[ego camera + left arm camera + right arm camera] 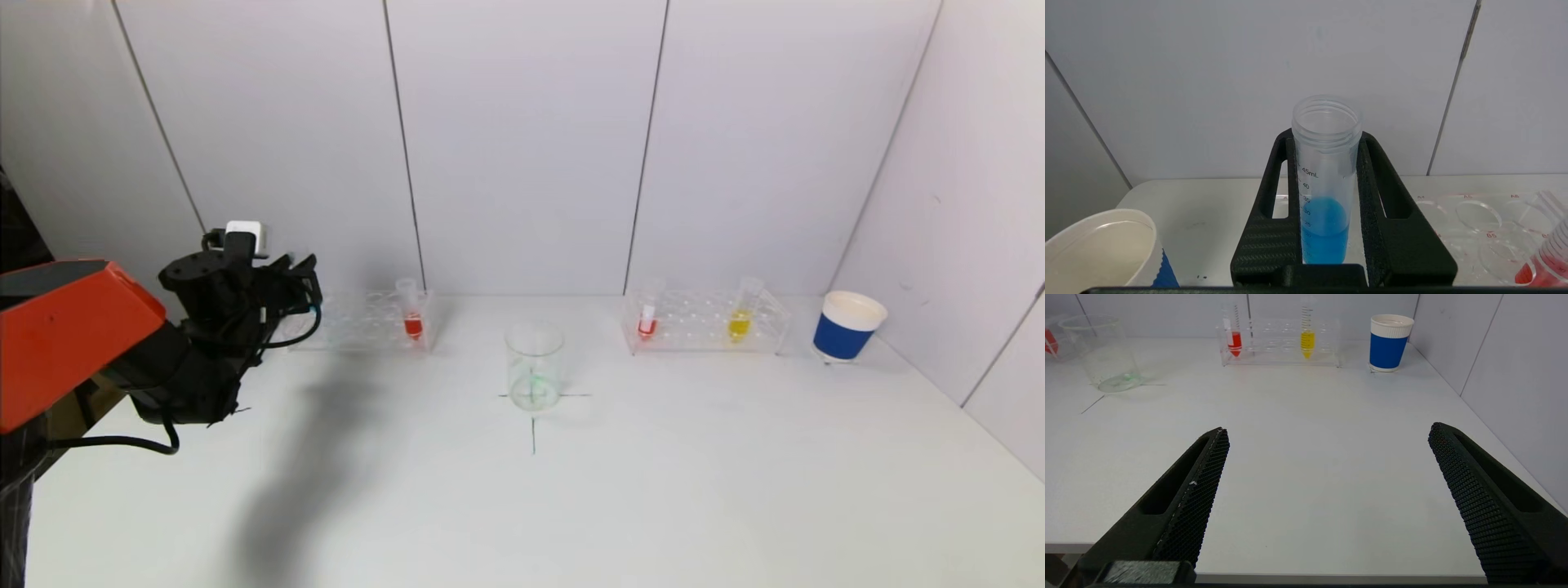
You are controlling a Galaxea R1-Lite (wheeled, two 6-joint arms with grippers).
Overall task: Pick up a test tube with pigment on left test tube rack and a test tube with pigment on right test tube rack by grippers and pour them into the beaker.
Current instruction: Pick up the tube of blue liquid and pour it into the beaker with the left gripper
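Observation:
My left gripper [1323,139] is shut on a clear graduated test tube holding blue pigment [1325,228], gripping it upright by its sides. In the head view this gripper [294,286] is at the left end of the clear left rack [359,322], and the arm hides the blue tube. A red-pigment tube [412,317] stands in that rack. The glass beaker [534,367] stands at the table's middle. The right rack [706,322] holds a red tube [647,320] and a yellow tube [740,318]. My right gripper [1329,430] is open and empty over the table's front edge, out of the head view.
A blue-and-white paper cup [847,327] stands right of the right rack, near the side wall. Another paper cup [1098,249] shows close beside the left gripper. The back wall is just behind both racks.

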